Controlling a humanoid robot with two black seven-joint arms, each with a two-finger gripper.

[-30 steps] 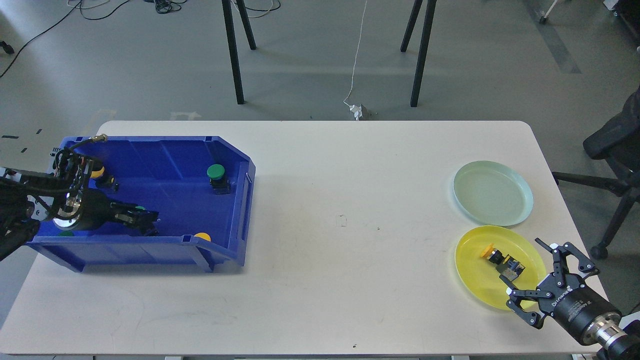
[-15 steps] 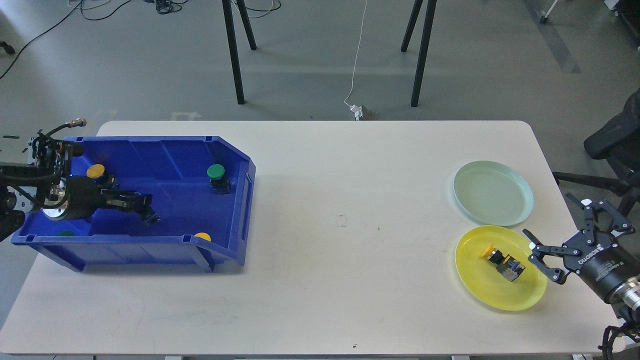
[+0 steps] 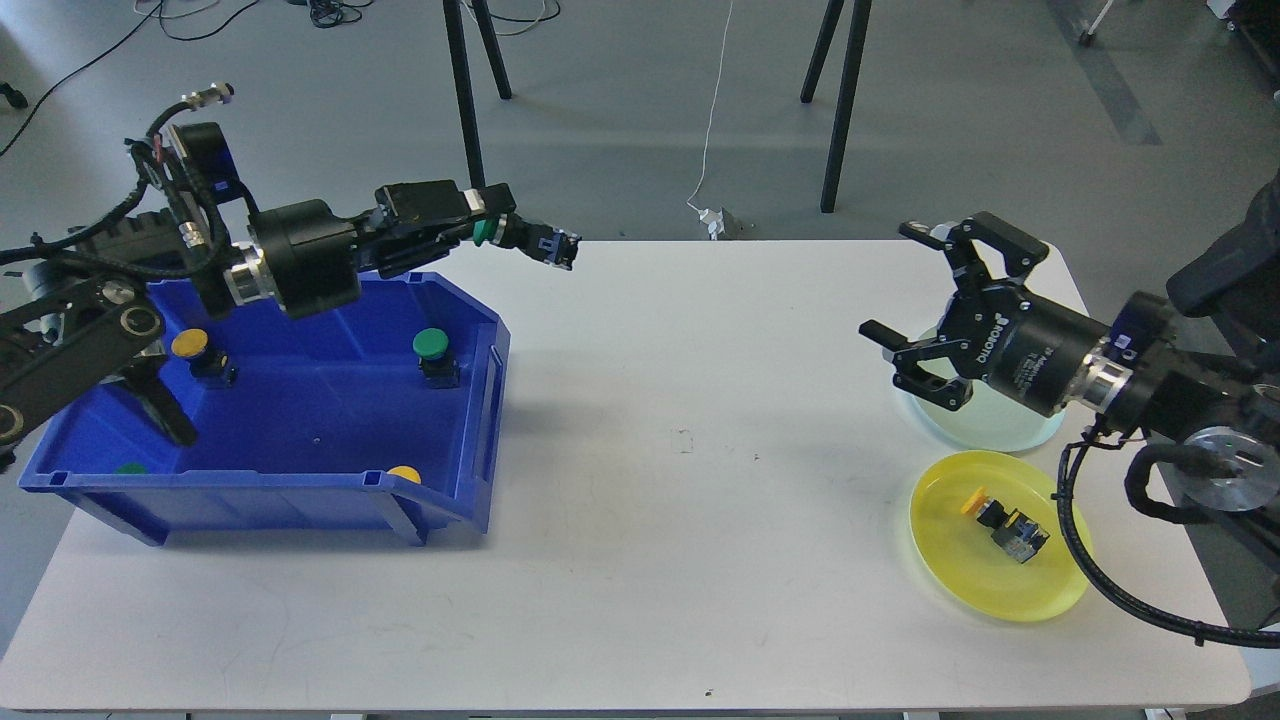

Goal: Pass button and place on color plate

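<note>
My left gripper (image 3: 490,228) is shut on a green button (image 3: 520,237) and holds it in the air above the far right corner of the blue bin (image 3: 300,500). My right gripper (image 3: 905,300) is open and empty, raised over the left part of the pale green plate (image 3: 1035,432), pointing left. The yellow plate (image 3: 950,570) at the front right holds a yellow button (image 3: 1003,523). In the bin lie a green button (image 3: 435,353), a yellow button (image 3: 200,352), another yellow one (image 3: 405,473) and a green one (image 3: 128,468) by the front wall.
The white table (image 3: 680,520) stretches between the bin and the plates. Black stand legs (image 3: 470,110) rise beyond the table's far edge. A black chair (image 3: 1230,300) is at the far right.
My left gripper has risen out of the bin with the green button and swung right. My right gripper has moved up from beside the yellow plate to over the pale green plate.
</note>
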